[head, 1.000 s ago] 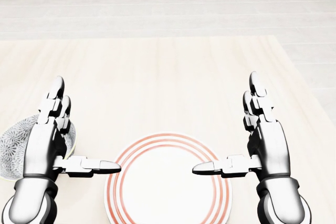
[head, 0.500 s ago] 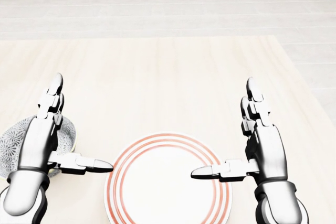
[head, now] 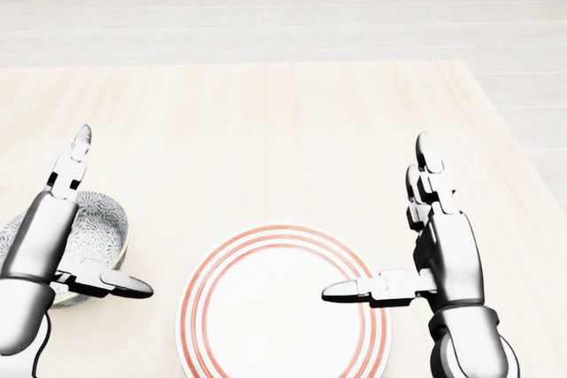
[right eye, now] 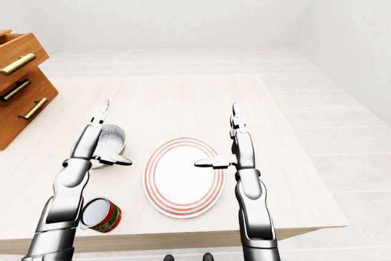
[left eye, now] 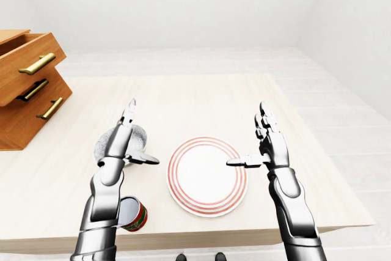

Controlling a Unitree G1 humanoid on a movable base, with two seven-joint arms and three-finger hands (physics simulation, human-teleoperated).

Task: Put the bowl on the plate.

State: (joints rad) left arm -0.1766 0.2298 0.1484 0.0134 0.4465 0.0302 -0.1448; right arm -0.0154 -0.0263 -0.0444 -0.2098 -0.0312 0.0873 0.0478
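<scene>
A grey patterned bowl sits on the table at the left of the head view. My left hand hovers at it, open, with the fingers stretched past its far side and the thumb across its lower rim. A white plate with red rings lies at the bottom middle, to the right of the bowl, with nothing on it. At the plate's right edge my right hand stands open, its thumb pointing left over the rim.
A wooden drawer chest with brass handles stands on the table's left part, one drawer pulled out. A red can stands upright near the table's bottom edge, below the bowl. The light wooden table ends just right of my right arm.
My left hand has moved left and turned, so more of the bowl shows beside it. The right hand has hardly moved. Plate and bowl stay put.
</scene>
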